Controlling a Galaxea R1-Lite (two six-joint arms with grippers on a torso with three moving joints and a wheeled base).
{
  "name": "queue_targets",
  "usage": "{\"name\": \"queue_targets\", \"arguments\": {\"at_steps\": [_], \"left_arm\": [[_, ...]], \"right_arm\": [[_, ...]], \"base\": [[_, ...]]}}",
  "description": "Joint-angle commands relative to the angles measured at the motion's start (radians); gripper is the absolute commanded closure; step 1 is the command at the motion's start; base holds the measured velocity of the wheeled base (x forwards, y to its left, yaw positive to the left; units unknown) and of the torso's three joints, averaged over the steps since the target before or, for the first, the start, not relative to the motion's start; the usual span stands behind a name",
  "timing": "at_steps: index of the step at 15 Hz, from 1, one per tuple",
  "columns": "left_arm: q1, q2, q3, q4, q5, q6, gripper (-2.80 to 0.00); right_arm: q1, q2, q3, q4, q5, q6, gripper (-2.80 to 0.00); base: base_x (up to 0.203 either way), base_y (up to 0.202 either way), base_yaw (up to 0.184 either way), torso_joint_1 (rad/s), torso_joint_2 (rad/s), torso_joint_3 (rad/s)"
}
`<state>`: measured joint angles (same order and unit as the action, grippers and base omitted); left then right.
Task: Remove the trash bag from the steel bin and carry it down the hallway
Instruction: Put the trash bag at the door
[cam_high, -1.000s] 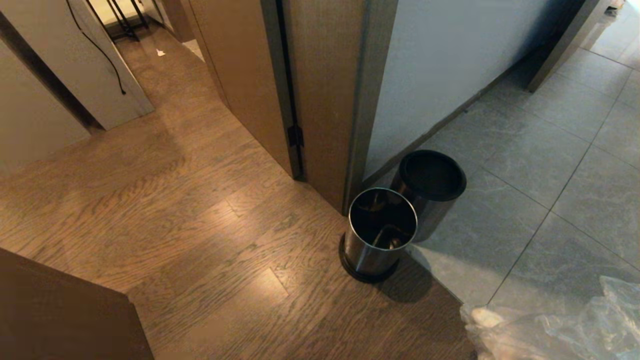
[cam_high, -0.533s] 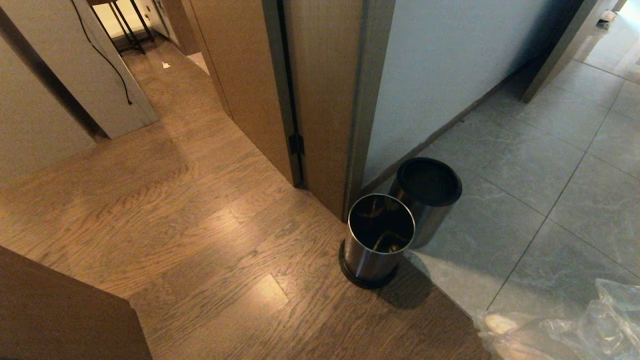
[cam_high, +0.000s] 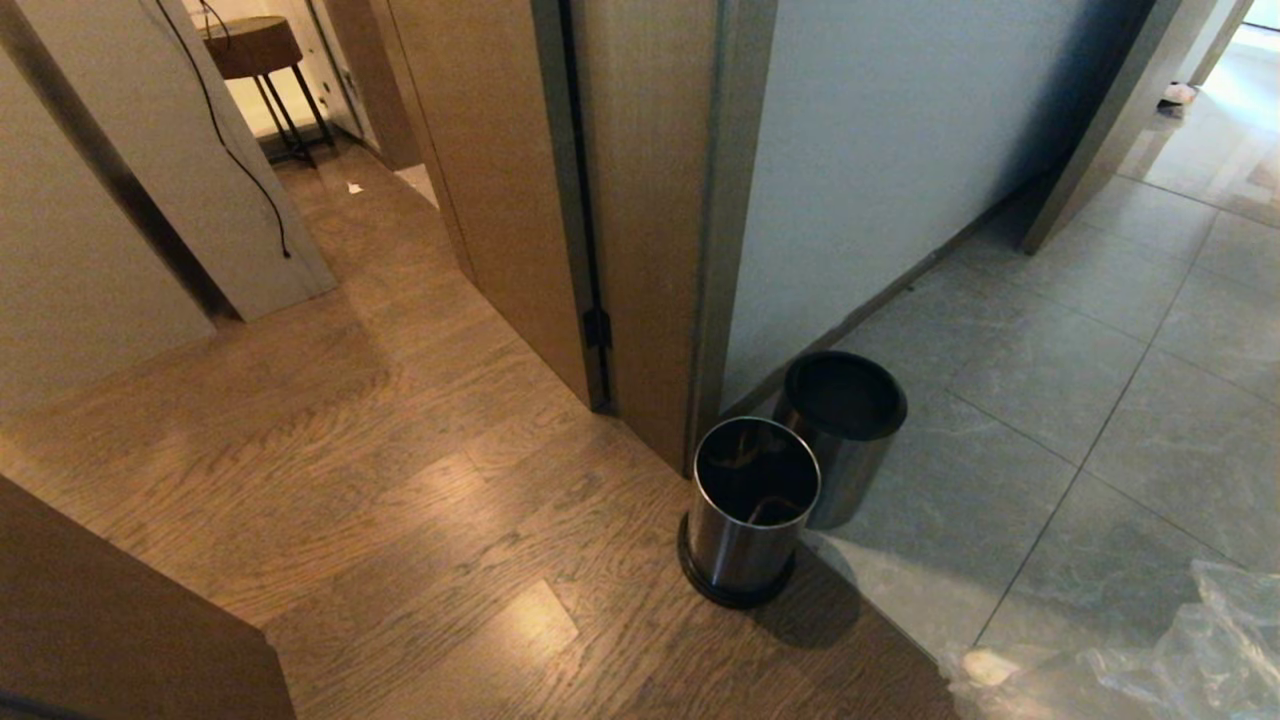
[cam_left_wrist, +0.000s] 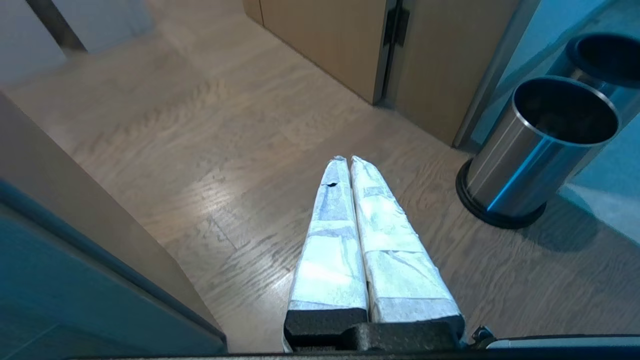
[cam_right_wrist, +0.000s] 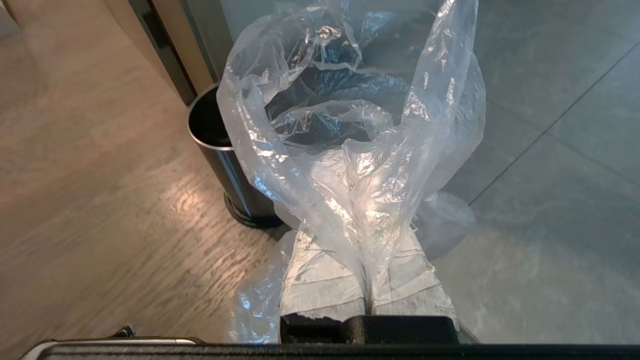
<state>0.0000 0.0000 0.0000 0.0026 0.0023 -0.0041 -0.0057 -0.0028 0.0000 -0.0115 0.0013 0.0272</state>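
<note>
The steel bin (cam_high: 750, 510) stands empty on the wood floor at the door frame's foot, also in the left wrist view (cam_left_wrist: 540, 150). Its black-rimmed inner bucket (cam_high: 845, 400) stands just behind it on the grey tiles. The clear, crinkly trash bag (cam_high: 1150, 660) shows at the head view's lower right corner. My right gripper (cam_right_wrist: 356, 165) is shut on the trash bag (cam_right_wrist: 440, 100), whose plastic drapes over both fingers, with the steel bin (cam_right_wrist: 220, 145) beyond. My left gripper (cam_left_wrist: 347, 160) is shut and empty, left of the bin above the wood floor.
A wooden door and frame (cam_high: 640, 200) rise behind the bin beside a pale wall (cam_high: 880, 150). Grey marble-look tiles (cam_high: 1100, 350) run off to the right. A round stool (cam_high: 250, 45) and a hanging black cable (cam_high: 240, 150) are far left. A wooden panel (cam_high: 120, 620) fills the near left.
The whole head view has shifted: the bin and bucket sit lower in the picture and the stool has come into view. The bag stays in the lower right corner.
</note>
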Motion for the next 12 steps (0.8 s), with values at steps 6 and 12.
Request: {"name": "queue_targets", "arguments": {"at_steps": [6, 12], "left_arm": [[0.000, 0.000, 0.000, 0.000, 0.001, -0.001, 0.00], [0.000, 0.000, 0.000, 0.000, 0.001, 0.001, 0.00]], "right_arm": [[0.000, 0.001, 0.002, -0.001, 0.000, 0.000, 0.00], [0.000, 0.001, 0.002, 0.000, 0.000, 0.000, 0.00]], "base": [[0.000, 0.000, 0.000, 0.003, 0.00, 0.201], [0.000, 0.000, 0.000, 0.002, 0.00, 0.197]]}}
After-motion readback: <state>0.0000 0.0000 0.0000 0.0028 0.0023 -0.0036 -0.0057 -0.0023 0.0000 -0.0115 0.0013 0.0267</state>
